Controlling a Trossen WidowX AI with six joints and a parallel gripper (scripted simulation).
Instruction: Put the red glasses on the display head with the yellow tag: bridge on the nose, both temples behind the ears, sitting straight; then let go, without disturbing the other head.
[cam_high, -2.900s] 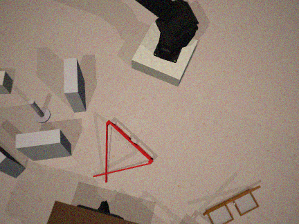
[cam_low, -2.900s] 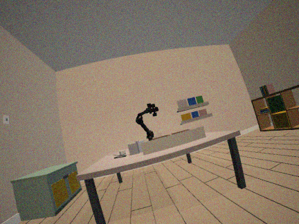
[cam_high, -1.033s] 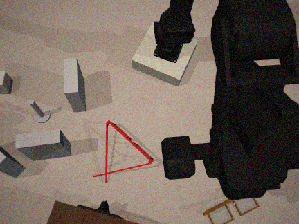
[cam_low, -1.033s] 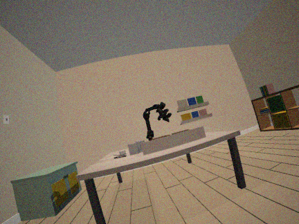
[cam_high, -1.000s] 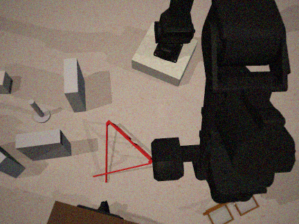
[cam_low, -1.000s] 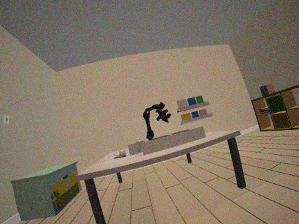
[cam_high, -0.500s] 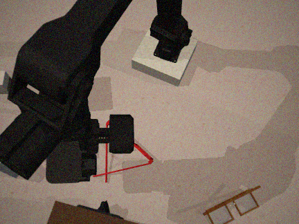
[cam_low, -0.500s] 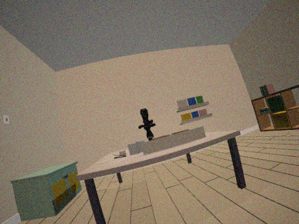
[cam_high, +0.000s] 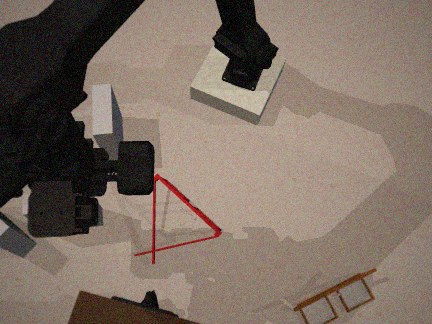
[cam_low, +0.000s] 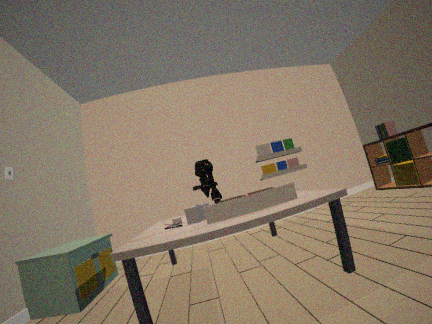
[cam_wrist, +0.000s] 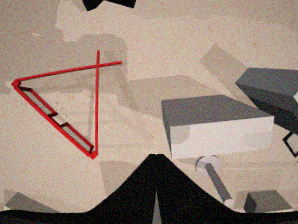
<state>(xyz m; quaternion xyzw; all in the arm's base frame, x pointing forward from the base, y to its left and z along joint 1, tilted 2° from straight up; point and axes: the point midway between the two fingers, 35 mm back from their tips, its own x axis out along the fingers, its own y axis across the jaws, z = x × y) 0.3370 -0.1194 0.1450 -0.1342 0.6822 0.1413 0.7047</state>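
A broad peach wall (cam_low: 200, 125) stands behind the table (cam_low: 235, 231), whose pale top rests on dark legs. The left wall (cam_low: 40, 150) is grey-green and carries a small white wall plate (cam_low: 9, 173); the right wall (cam_low: 390, 75) looks brownish, under a grey ceiling (cam_low: 200, 40). Pale wood planks (cam_low: 225, 280) with dark seams cover the floor. A sage-green cabinet (cam_low: 47, 290) with yellow front panels sits at the left. Two short wall shelves (cam_low: 280, 154) hold coloured blocks or books, and a brown cubby bookcase (cam_low: 369, 162) stands at the right. The light is dim.
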